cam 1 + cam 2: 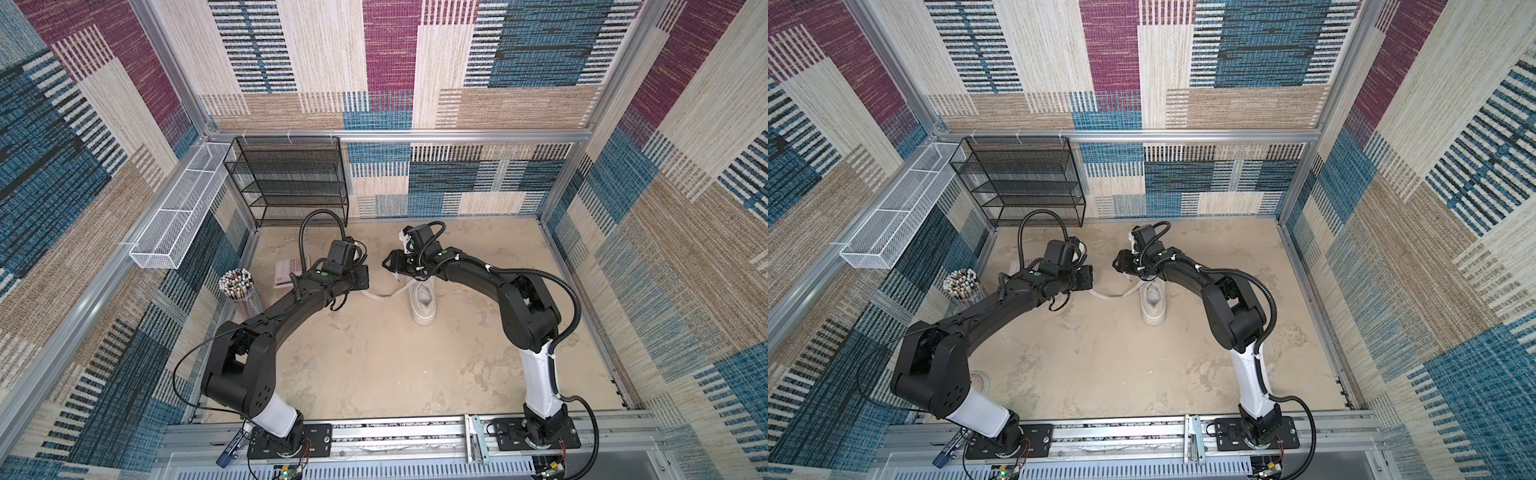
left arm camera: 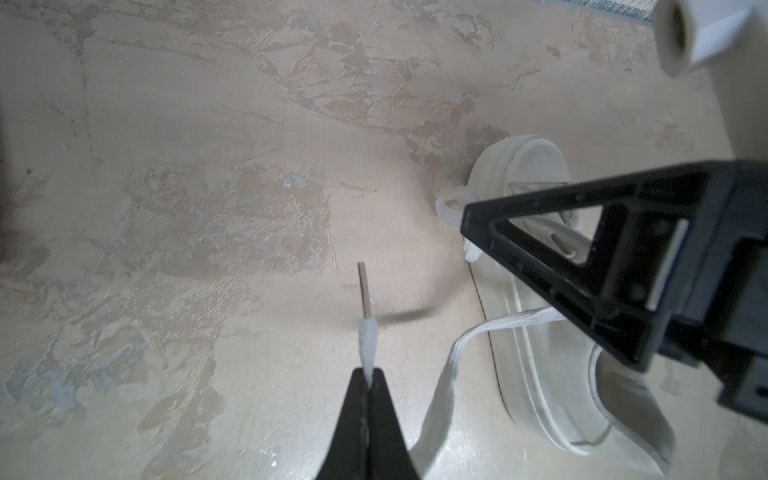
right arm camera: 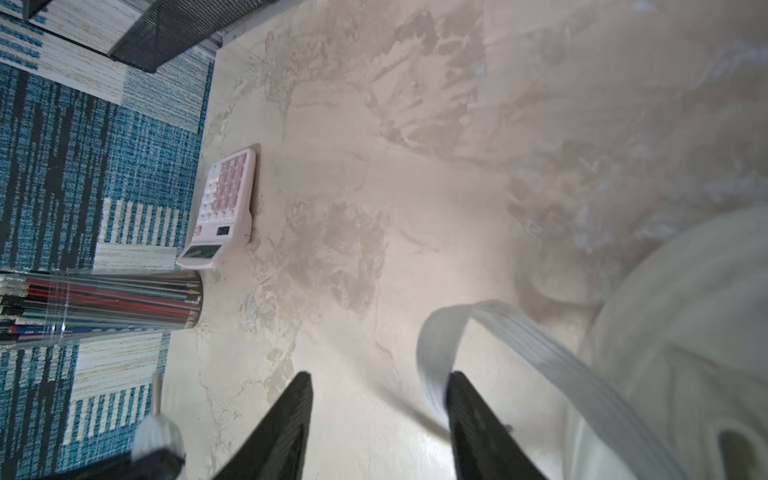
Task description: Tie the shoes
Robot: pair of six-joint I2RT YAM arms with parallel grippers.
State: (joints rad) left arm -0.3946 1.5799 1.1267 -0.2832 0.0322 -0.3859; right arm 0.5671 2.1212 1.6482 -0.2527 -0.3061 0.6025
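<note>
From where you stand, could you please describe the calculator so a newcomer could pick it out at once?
Find the black mesh shelf at the back left in both top views. Just in front of it, beside the clear cup of pencils, lies the calculator. It is the only flat pink-and-white thing, with rows of pink keys.

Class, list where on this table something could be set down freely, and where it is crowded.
Free: the wide bare table between the sneaker and the front rail; also the strip between the right arm and the right wall. Crowded: the back-left corner with black shelf, calculator and pencil cup, and around the lace left of the sneaker.
</note>
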